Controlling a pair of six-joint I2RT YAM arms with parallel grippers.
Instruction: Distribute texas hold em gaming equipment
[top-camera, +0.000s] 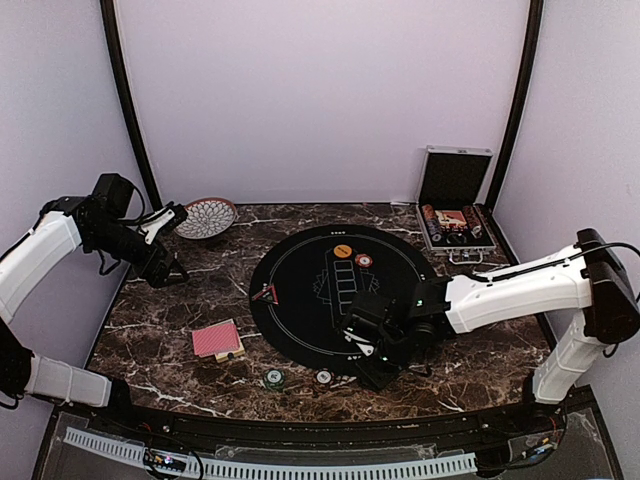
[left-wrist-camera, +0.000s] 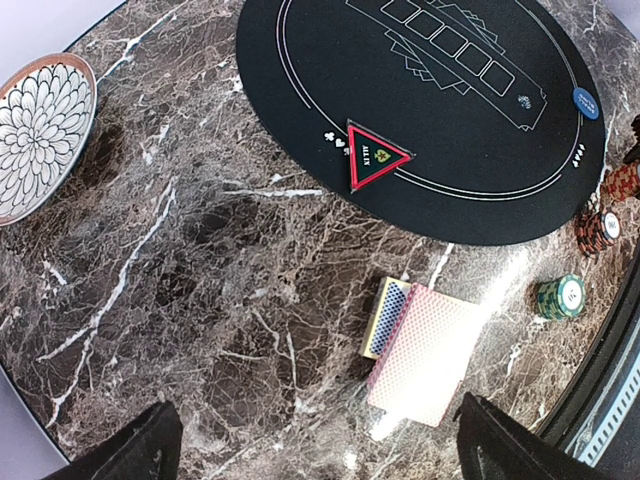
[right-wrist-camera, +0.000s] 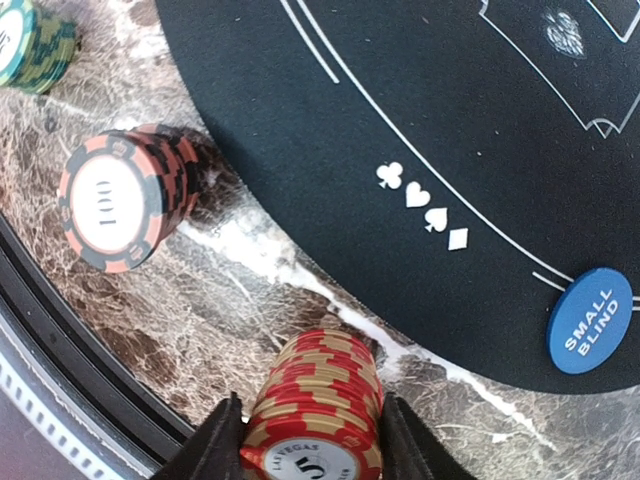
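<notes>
In the right wrist view a stack of red-and-tan poker chips (right-wrist-camera: 320, 400) stands on the marble just off the black mat. My right gripper (right-wrist-camera: 312, 430) is closing on this stack, one finger on each side. An orange-and-black chip stack (right-wrist-camera: 120, 200) and a green stack (right-wrist-camera: 35, 40) stand further left along the front edge. Red-backed playing cards (left-wrist-camera: 425, 350) lie on the marble, partly over a blue-backed deck (left-wrist-camera: 385, 315). My left gripper (left-wrist-camera: 318, 440) hangs open, high above the table's left side, holding nothing.
The round black mat (top-camera: 300, 270) carries a blue small-blind disc (right-wrist-camera: 590, 320), a red triangular all-in marker (left-wrist-camera: 376, 155) and two chips (top-camera: 343, 251). A patterned bowl (top-camera: 207, 216) sits back left. A silver case (top-camera: 455, 200) with chips stands open back right.
</notes>
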